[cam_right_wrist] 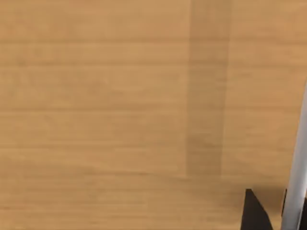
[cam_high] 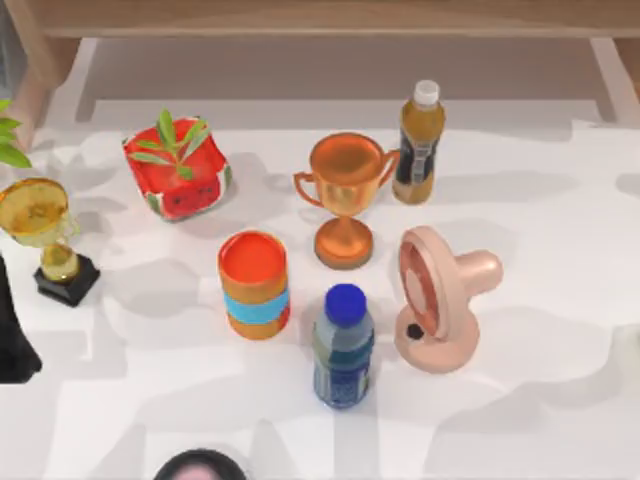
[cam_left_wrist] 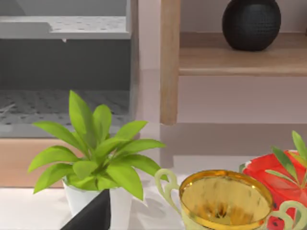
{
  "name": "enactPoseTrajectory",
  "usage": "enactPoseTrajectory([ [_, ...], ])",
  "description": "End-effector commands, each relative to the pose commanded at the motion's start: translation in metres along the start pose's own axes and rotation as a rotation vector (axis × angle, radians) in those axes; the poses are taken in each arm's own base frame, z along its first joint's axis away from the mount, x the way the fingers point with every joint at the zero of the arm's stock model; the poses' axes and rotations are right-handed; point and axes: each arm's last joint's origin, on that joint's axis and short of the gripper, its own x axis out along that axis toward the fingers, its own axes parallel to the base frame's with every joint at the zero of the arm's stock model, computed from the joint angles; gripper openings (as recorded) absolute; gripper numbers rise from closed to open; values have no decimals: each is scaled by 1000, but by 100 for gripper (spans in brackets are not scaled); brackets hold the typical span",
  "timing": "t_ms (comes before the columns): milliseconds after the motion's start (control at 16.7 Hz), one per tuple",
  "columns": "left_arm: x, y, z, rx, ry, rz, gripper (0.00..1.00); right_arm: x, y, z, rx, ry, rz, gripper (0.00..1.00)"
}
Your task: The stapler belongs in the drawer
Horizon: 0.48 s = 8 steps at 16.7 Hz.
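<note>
Wooden cabinet [cam_high: 320, 15] runs along the far side of the white bench [cam_high: 540, 400]. A plain wood panel [cam_right_wrist: 96, 96] stands close before the right wrist camera. My guess is that it's the cabinet's front or the drawer's face.

Bench is crowded: fan [cam_high: 440, 300], copper cup [cam_high: 345, 195], orange can [cam_high: 254, 283], blue-capped bottle [cam_high: 343, 345], white-capped bottle [cam_high: 418, 145], red planter [cam_high: 177, 168] and gold trophy [cam_high: 45, 235] at the left.

Left arm [cam_high: 12, 330] sits parked at the bench's left edge. Its end effector [cam_left_wrist: 91, 215] is a dark corner beside a potted plant [cam_left_wrist: 96, 158]; open or closed, cannot tell.

Right end effector [cam_right_wrist: 254, 213] is up against the panel; open or closed, cannot tell. A slim pale bar [cam_right_wrist: 297, 163] stands just beside it. It could be the stapler or a handle; I cannot tell which, so the stapler's place is not settled.

Judgement: the step is at the drawer.
- Confirm what the pale bar is before any move.
- Approach the panel squarely.
- Pull straight along the drawer's travel, slowly.
- Keep the left arm clear of the trophy and plant.
</note>
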Motion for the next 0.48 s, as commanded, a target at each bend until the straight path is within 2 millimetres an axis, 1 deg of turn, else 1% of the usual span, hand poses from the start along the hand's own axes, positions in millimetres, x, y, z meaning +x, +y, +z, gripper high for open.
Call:
enactPoseTrajectory([
  [480, 0, 0, 0, 0, 0, 0, 100, 0, 0, 0, 0, 0, 0, 98],
])
